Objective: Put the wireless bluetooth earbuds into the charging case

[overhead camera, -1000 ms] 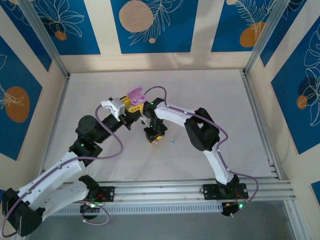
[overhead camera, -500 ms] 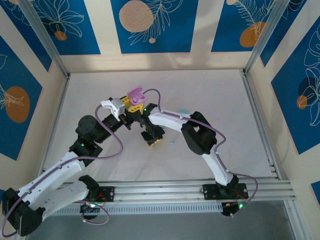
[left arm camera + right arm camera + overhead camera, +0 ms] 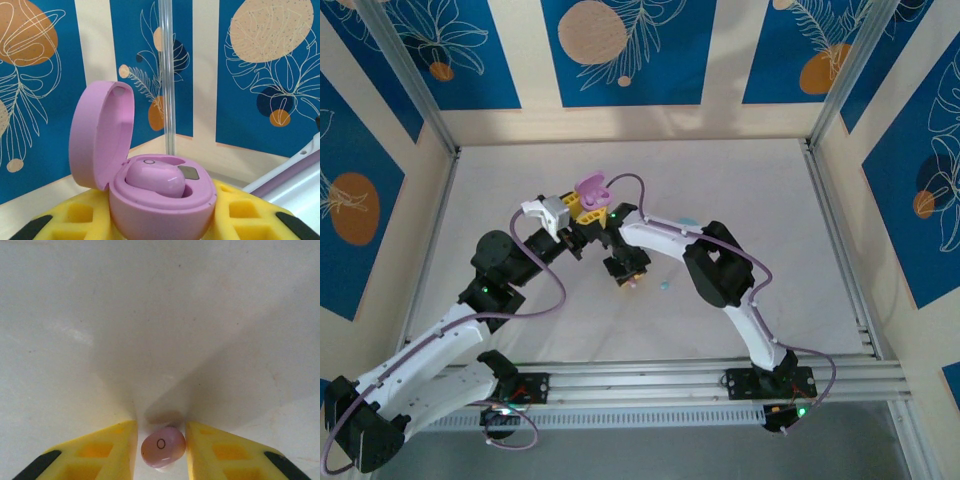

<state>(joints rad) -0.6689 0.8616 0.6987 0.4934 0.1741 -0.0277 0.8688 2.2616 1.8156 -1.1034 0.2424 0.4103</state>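
The case (image 3: 162, 210) sits between the fingers of the left gripper (image 3: 588, 206), mid-table, its lid standing up. One bud (image 3: 156, 181) lies in it. Near and right of the case, a second bud (image 3: 163, 446) sits between the fingers of the right gripper (image 3: 161, 431). A third bud (image 3: 665, 286) lies on the table (image 3: 770, 200), just right of that gripper.

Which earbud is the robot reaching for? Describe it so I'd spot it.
Start at the middle of the white table. There the yellow fingers of the right gripper flank one pink earbud. Unlike the light blue earbud lying nearby, it is pink, with a small ring mark.
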